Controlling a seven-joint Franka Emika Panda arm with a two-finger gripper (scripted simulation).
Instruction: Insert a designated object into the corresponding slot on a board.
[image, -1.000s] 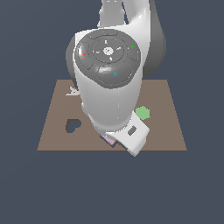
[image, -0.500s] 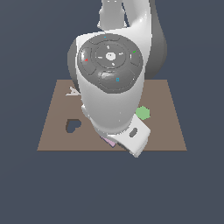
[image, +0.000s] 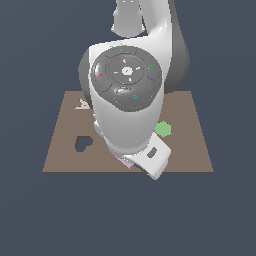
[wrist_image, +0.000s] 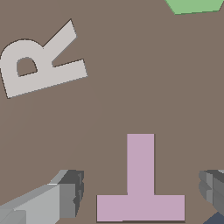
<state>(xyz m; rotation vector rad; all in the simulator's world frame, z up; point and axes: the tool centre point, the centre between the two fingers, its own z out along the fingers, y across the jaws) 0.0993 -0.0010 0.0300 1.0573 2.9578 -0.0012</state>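
The designated object (wrist_image: 140, 188) is a flat pale pink T-shaped piece lying on the brown board (wrist_image: 131, 87). My gripper (wrist_image: 140, 194) is open and straddles its crossbar. One finger (wrist_image: 65, 197) and the other finger (wrist_image: 212, 186) stand apart from the bar's ends, with a small gap on each side. In the exterior view only a corner of the designated object (image: 125, 162) peeks out under the arm's hand, near the front edge of the board (image: 195, 150). The arm hides the fingers and the slot there.
A whitish R (wrist_image: 39, 61) and a green hexagon (wrist_image: 192, 5) sit on the board beyond the piece. The exterior view shows the green hexagon (image: 163, 129), a dark heart-shaped cutout (image: 83, 143) and part of a whitish letter (image: 81, 104). The arm's bulk covers the board's middle.
In the exterior view the arm's big round joint has sunk lower over the board across the three frames. The pink piece's corner has shifted slightly down the picture.
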